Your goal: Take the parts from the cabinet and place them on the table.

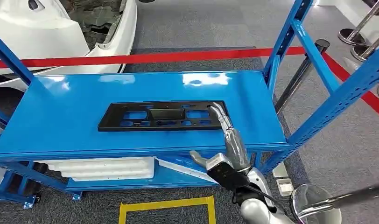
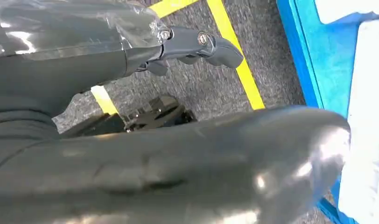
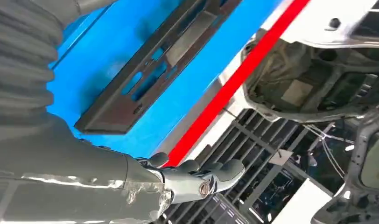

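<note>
The black perforated plate (image 1: pixel 163 116) lies flat on the blue shelf (image 1: pixel 61 116) of the rack, so nothing seems moved to the counter yet. The right hand (image 1: pixel 227 140) reaches over the plate's right end with its fingers (image 1: pixel 220 112) stretched out, holding nothing. The left hand (image 2: pixel 197 44) hangs over the floor, its fingers extended and empty.

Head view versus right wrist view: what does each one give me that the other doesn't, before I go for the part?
Head view alone: the whole blue shelf, its uprights, white trays on the lower level, yellow floor tape, and the right hand reaching over the shelf's front edge, fingertips at the black part's right end.

Right wrist view alone: the white car's open bodywork and grille up close.

Both: the black part lying flat on the shelf, the red barrier tape, the right hand holding nothing.
</note>
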`<state>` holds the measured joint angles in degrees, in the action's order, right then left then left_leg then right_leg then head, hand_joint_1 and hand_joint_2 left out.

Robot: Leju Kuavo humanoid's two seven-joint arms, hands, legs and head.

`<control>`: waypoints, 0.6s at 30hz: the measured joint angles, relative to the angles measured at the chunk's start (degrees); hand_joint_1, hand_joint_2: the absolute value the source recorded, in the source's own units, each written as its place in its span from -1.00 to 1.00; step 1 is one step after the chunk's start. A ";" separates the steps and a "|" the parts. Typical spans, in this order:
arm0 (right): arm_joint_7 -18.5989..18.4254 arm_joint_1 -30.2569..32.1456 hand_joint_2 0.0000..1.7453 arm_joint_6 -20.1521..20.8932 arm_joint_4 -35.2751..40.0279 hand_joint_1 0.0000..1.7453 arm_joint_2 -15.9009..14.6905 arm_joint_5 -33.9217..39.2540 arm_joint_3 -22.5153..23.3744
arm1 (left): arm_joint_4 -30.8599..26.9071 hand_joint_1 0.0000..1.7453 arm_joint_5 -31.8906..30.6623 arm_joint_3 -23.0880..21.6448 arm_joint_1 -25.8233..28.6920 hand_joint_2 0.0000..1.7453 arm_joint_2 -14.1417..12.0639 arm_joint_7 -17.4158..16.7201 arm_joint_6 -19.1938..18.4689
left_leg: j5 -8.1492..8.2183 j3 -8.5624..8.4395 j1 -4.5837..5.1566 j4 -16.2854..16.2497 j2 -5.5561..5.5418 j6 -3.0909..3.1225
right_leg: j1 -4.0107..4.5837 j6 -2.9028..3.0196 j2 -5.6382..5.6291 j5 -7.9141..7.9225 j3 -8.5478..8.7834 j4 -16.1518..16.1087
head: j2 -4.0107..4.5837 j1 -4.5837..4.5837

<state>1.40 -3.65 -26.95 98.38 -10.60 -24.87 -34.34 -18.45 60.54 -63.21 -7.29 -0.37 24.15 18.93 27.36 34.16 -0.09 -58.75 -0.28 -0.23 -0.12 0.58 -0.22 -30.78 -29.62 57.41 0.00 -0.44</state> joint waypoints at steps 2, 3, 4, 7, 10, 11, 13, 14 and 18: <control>-2.92 -0.39 1.00 2.41 0.02 -1.00 -0.38 -3.38 0.18 | 0.00 -1.00 0.04 0.00 0.00 -1.00 0.00 0.00 0.05 | 0.01 0.00 0.01 0.00 0.01 0.02 | -0.01 -0.20 0.00 0.04 0.02 -0.10 | 0.00 -0.02; -4.53 -0.68 1.00 4.34 0.04 -1.00 -0.79 -5.06 0.18 | 0.00 -1.00 0.04 0.00 0.00 -1.00 0.00 0.00 -0.08 | 0.02 -0.01 0.01 0.00 0.01 0.03 | -0.01 -0.25 0.00 0.07 0.02 -0.12 | 0.00 -0.02; -5.61 -0.98 1.00 6.07 0.15 -1.00 -1.12 -6.39 0.18 | 0.00 -1.00 0.02 -0.02 0.00 -1.00 0.00 0.00 -0.35 | 0.01 -0.02 0.01 0.00 0.01 0.03 | -0.01 -0.27 0.00 0.08 0.03 -0.13 | 0.00 -0.02; -8.90 -2.11 1.00 12.90 0.55 -1.00 -2.80 -9.91 0.20 | 0.00 -1.00 0.00 -0.09 0.00 -1.00 0.00 0.02 -0.89 | -0.01 -0.09 0.01 0.00 0.01 0.06 | 0.00 -0.34 0.00 0.12 0.06 -0.14 | 0.00 -0.02; -10.12 -2.94 1.00 15.78 1.00 -1.00 -4.15 -11.52 0.44 | 0.00 -1.00 -0.02 -0.11 0.00 -1.00 -0.02 0.04 -1.11 | -0.01 -0.18 0.01 0.07 0.00 0.07 | 0.00 -0.37 0.00 0.14 0.10 -0.15 | 0.00 -0.02; -10.67 -3.34 1.00 17.12 1.09 -1.00 -4.59 -12.12 0.44 | 0.00 -1.00 -0.04 -0.11 -0.01 -1.00 -0.02 0.04 -1.22 | -0.01 -0.23 0.01 0.11 0.01 0.07 | 0.00 -0.39 -0.01 0.16 0.10 -0.15 | 0.00 -0.02; -12.02 -4.16 1.00 20.11 1.42 -1.00 -5.64 -13.73 0.44 | 0.00 -1.00 -0.04 -0.13 -0.05 -1.00 -0.02 0.04 -1.48 | -0.02 -0.28 0.01 0.17 0.02 0.07 | 0.00 -0.41 -0.02 0.17 0.10 -0.16 | 0.00 -0.02; -12.55 -4.54 1.00 21.20 1.53 -1.00 -6.12 -14.26 0.44 | 0.00 -1.00 -0.07 -0.13 -0.06 -1.00 -0.02 0.06 -1.51 | -0.03 -0.30 0.01 0.21 0.01 0.09 | 0.00 -0.41 -0.01 0.17 0.10 -0.16 | 0.00 -0.02; -14.43 -6.44 1.00 25.95 1.77 -1.00 -8.02 -16.16 0.42 | 0.00 -1.00 -0.37 -0.17 -0.10 -1.00 0.00 0.02 -1.81 | -0.06 -0.39 0.01 0.39 0.02 0.06 | 0.00 -0.41 -0.03 0.17 0.10 -0.18 | 0.00 -0.02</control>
<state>-13.03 -10.09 -1.01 100.15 -18.62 -41.02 -33.92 -18.45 60.17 -63.39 -7.39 -0.37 24.18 17.12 27.31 33.78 -0.08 -58.36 -0.26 -0.17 -0.12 0.16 -0.25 -30.61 -29.52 57.22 0.00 -0.46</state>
